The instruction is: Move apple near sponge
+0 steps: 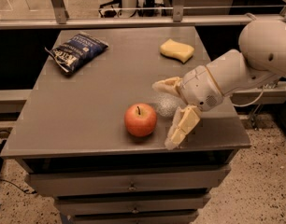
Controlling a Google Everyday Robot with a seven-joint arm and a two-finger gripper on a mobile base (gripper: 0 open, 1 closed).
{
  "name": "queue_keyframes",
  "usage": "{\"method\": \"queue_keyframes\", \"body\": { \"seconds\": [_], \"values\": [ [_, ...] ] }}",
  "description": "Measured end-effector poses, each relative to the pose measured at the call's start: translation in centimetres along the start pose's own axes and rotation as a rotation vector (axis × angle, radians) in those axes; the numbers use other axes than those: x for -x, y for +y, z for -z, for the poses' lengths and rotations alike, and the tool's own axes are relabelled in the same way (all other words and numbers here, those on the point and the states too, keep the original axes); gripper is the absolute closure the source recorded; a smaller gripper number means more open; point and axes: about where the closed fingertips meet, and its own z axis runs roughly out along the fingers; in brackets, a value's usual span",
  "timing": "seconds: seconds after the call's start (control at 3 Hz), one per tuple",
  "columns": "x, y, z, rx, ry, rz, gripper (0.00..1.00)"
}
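Note:
The red-orange apple [140, 119] with a short dark stem stands on the grey table [101, 97] near its front edge. The pale yellow sponge [177, 50] lies at the back right of the table, well apart from the apple. My gripper [164, 115] is just right of the apple, low over the table, and open. One cream finger [167, 85] reaches out behind the apple's right side, the other [182, 126] hangs near the front edge. It holds nothing and does not touch the apple.
A blue chip bag [76, 50] lies at the back left of the table. Drawers [129, 186] sit under the tabletop. A metal rail [133, 22] runs behind the table. My white arm [255, 59] comes in from the right.

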Motion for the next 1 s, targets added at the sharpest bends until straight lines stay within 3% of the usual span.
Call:
{"method": "queue_keyframes", "body": {
  "seconds": [0.67, 1.0],
  "values": [
    [1.1, 0.4, -2.9, 0.044, -0.074, 0.021, 0.02],
    [0.8, -0.3, -3.1, 0.023, -0.088, 0.020, 0.34]
  ]
}}
